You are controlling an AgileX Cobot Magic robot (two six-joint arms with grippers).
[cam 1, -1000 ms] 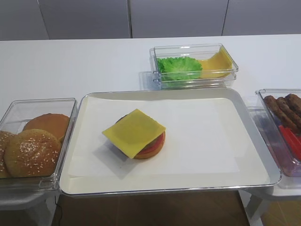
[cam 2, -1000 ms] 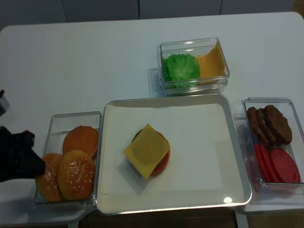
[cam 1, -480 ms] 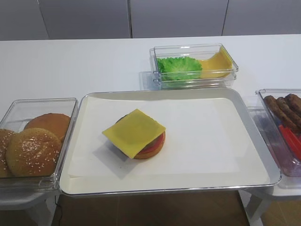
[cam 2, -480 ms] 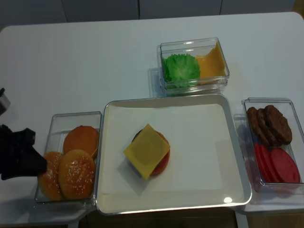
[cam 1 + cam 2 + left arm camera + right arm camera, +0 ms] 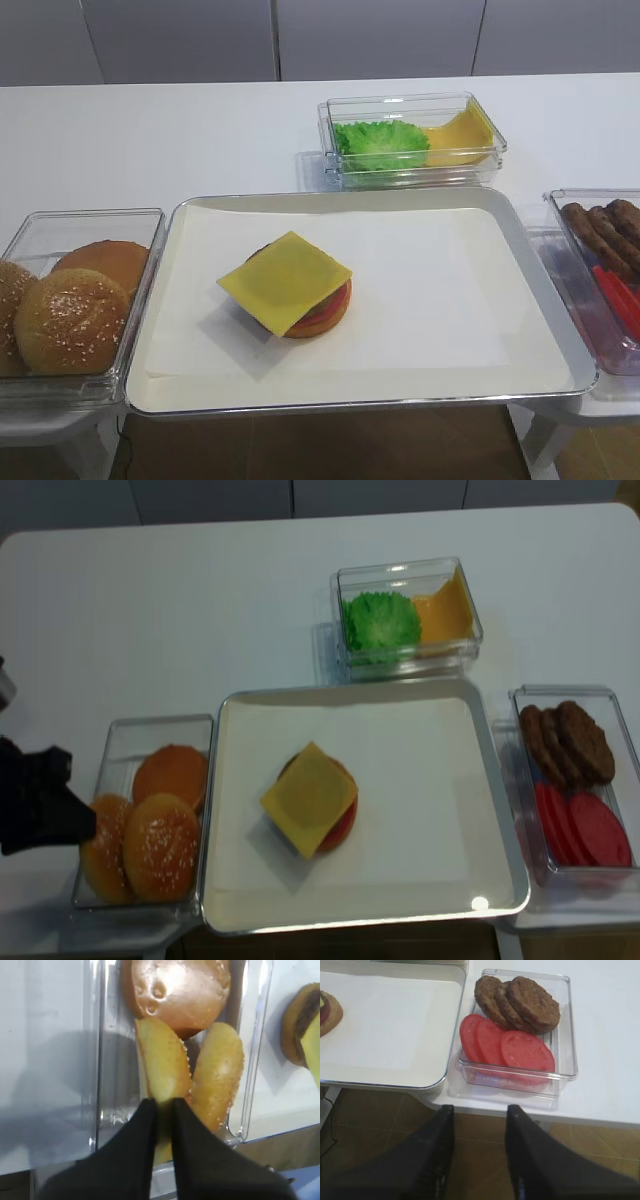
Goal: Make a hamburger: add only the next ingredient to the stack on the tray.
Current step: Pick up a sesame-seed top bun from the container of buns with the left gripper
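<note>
**On the left edge of the counter: left hand closed around a sesame bun**

At the left side of the white counter (image 5: 200, 610) sits a clear tub (image 5: 125, 735) holding three bun halves. The left hand (image 5: 162, 1110) reaches into it from the outer side, and the left wrist view shows its two dark fingers (image 5: 145, 1130) narrowed onto the edge of the left sesame bun (image 5: 162, 1067), which stands tilted on its rim between them. Just beside it, touching, leans a second sesame bun (image 5: 217, 1075), and past both lies the smooth seedless bun (image 5: 177, 990), glossy and flat in the far end of the tub. From overhead, the dark bulk of the left hand sits against the outer wall of the tub, right beside the gripped bun.

The tray (image 5: 495, 810), lined with white paper, lies just beside the tub toward the middle of the counter. Near its centre rests the stack (image 5: 312, 800): bottom bun, red tomato slice, dark patty and a square yellow cheese slice overhanging on top. It stands well apart from the left hand, with the tub wall and tray rim between them.

The right hand (image 5: 480, 1115) hangs off the counter's near edge, fingers apart and holding nothing, near a tub of patties and tomato slices (image 5: 520, 1025).
</note>
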